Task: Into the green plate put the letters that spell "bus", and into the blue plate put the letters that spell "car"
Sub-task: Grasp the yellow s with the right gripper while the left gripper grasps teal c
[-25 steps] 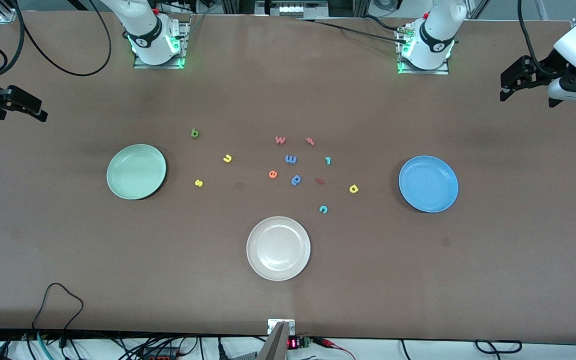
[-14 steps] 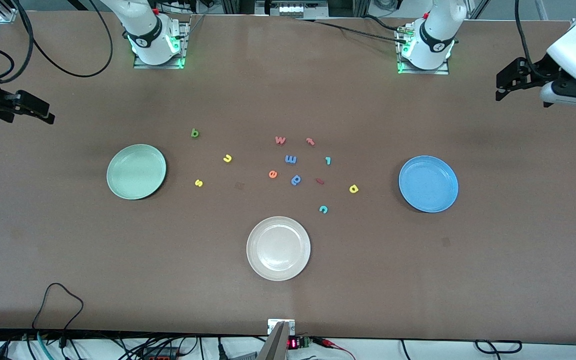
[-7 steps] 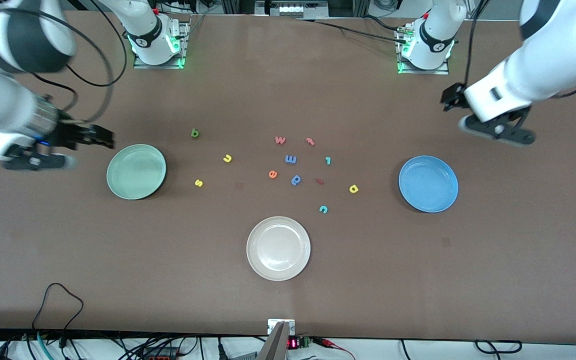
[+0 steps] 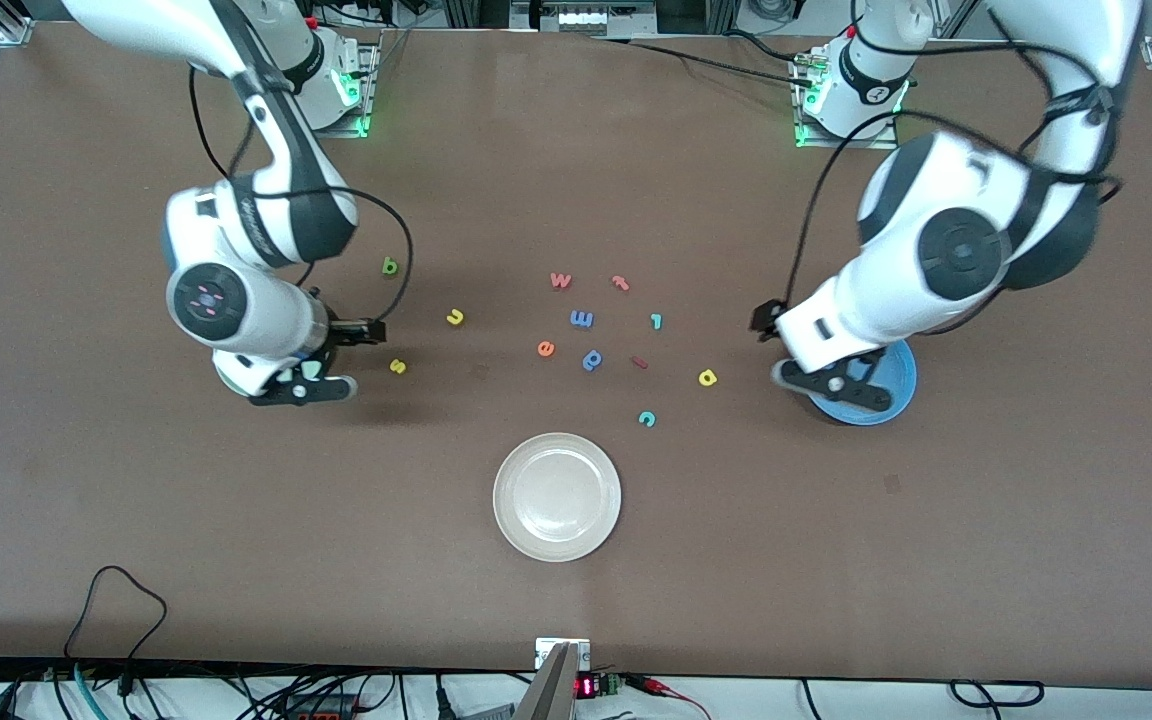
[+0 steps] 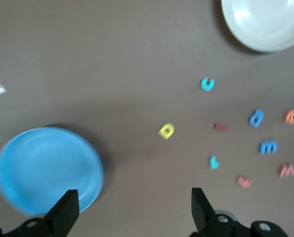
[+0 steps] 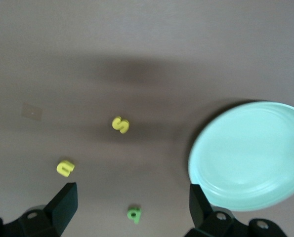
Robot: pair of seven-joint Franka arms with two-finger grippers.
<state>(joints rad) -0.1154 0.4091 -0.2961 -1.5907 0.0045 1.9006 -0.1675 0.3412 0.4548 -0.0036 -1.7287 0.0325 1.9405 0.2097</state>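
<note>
On the table, all twelve letters lie loose, none plated. Right gripper [image 6: 128,207], jaws wide, hangs over the green plate [image 6: 250,155]; yellow "s" [image 4: 397,366] at its 3 o'clock. Left gripper [image 5: 132,207], jaws wide, hangs over the blue plate [image 4: 891,400]; yellow "a" [image 4: 707,377] at its 9 o'clock. Risk: mistaking "a" for "u" [image 4: 454,317].

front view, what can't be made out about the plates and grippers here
- Green plate: front view, almost all hidden under the right arm; the right wrist view shows it bare.
- Blue plate: front view, partly covered by the left arm.
- Left gripper and right gripper: wrist views, cut off by the picture's edge; only the open fingers show.
- Small dark red letter: front view, too small to read.
</note>
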